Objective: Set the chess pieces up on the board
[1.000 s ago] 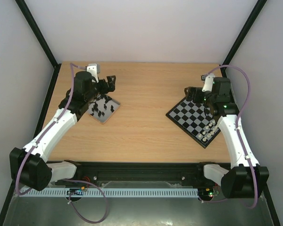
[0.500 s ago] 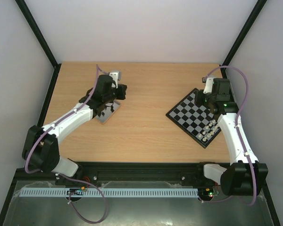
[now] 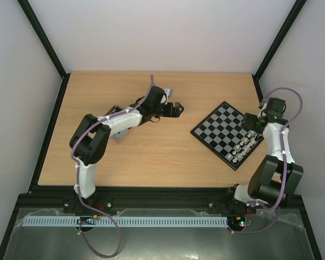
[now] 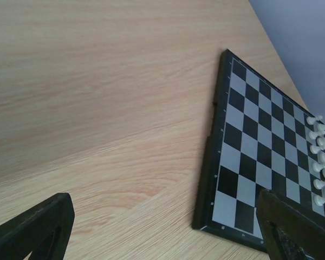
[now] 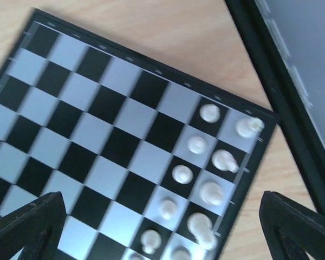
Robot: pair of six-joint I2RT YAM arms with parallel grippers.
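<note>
Left gripper (image 3: 175,109) has swung toward the board (image 3: 216,130), jaws spread empty; right gripper (image 3: 251,123) gapes above it.

Item 1, left gripper (image 3: 175,108): I log it gone from above the grey tray (image 3: 118,135). It is now out over bare bench (image 3: 151,157), between tray and board (image 3: 219,130), with the arm stretched long.

Item 2, right gripper (image 3: 252,122): it has pulled back from the board's far corner and now sits over the right corner, above the white chess pieces (image 3: 244,147), with the arm folded up.
</note>
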